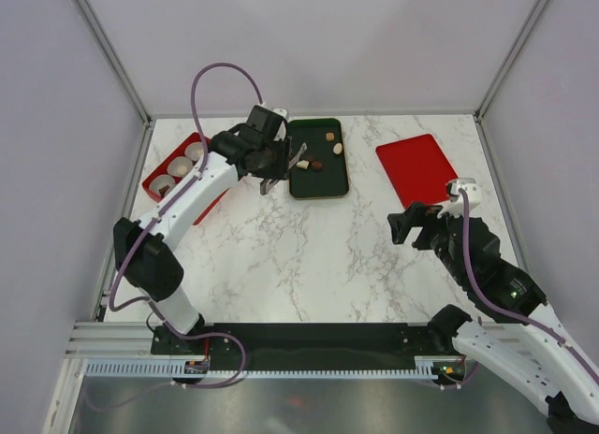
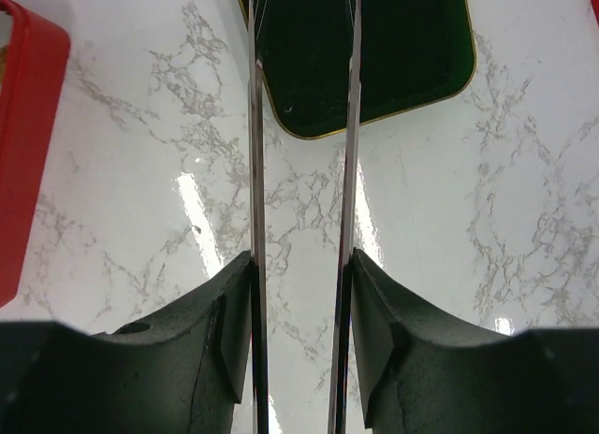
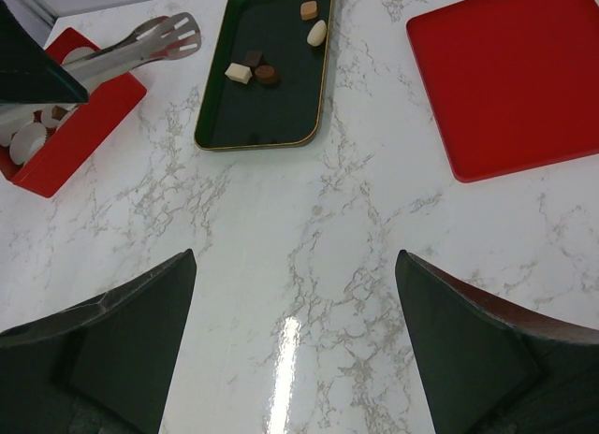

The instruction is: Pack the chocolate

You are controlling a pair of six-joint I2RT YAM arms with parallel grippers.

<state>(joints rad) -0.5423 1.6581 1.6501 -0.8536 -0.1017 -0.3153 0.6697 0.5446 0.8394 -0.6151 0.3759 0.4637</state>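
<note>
We see the left gripper [image 2: 301, 261] clamped on the tongs [image 2: 257, 172]. Its black fingers [image 2: 220, 340] press the two metal arms from outside, jaws narrow, with a gap left between the arms. The tongs run forward from the jaws to the near left corner of the green tray [image 3: 271, 116]; in the left wrist view their tips are cut off at the top edge.

Most of the chocolate [image 3: 267, 75] we can make out lies in that tray, well ahead of the left jaws and none between them. A cream block [image 3: 239, 73] and two dark pieces [image 3: 254, 57] sit bunched together mid-tray, on the side nearest the tongs. A tan block [image 3: 309, 10] and a cream oval [image 3: 317, 33] sit farther back, near the tray's right rim. From the right wrist view the tong tips stand open, left of the bunch; we cannot tell their height over the tray.

The right gripper [image 3: 295, 256] hangs over bare marble table [image 3: 309, 228], jaws spread wide, nothing in them. The chocolate is well apart from it, ahead and to its left. A red tray [image 3: 515, 79] lies ahead to its right.

A red box [image 3: 84, 135] with white paper cups [image 3: 26, 142] sits left of the green tray, under the left arm. A brown piece shows in the box; any other contents are too small for us to tell.
</note>
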